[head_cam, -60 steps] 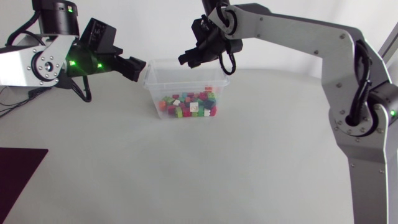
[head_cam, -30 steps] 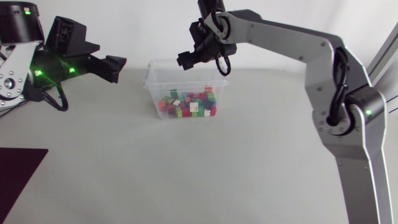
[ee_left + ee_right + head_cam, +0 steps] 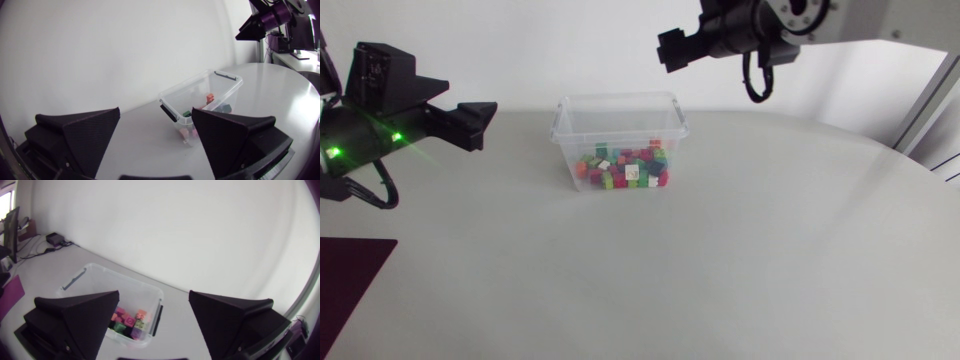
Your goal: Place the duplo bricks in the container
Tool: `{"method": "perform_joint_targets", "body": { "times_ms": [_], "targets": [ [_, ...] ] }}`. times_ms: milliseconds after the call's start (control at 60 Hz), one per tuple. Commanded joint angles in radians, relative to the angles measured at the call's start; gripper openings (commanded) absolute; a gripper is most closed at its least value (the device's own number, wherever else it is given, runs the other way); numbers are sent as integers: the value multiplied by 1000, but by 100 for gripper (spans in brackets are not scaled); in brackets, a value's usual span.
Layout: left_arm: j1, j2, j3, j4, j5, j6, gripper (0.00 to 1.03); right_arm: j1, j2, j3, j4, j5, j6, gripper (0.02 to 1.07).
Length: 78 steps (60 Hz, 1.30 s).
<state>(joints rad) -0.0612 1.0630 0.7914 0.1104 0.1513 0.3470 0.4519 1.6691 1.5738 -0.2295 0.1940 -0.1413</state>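
Clear container [image 3: 620, 98] of bricks [image 3: 623, 170] stands well apart between both spread jaws

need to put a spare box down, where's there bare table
Bare table stretches right of the clear plastic container and on its near side, up to the dark maroon mat at the left corner. Crowded only inside the container, among small colourful bricks.

No text, number, label or sign can be read anywhere. A few duplo bricks [image 3: 620, 170] inside the container [image 3: 618, 98] show pale patches, too small to tell if they carry print.
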Motion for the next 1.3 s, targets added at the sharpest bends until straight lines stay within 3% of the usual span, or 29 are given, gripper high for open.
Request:
{"method": "perform_joint_targets", "body": {
  "times_ms": [0,267,683,933,1283],
  "targets": [
    [14,-58,-52,12,2,-14,100,-22,-101,-132,41,28,-29,103],
    [35,-201,-153,20,2,-32,100,-96,-365,-373,52,55,-40,103],
    [101,-483,-300,15,2,-42,100,-99,-710,-686,151,186,-112,103],
    [152,-633,-379,14,2,-79,100,-173,-933,-876,182,191,-130,103],
    [166,-798,-493,29,-6,-136,100,-245,-1229,-1093,182,177,-172,102]
  ]
}}
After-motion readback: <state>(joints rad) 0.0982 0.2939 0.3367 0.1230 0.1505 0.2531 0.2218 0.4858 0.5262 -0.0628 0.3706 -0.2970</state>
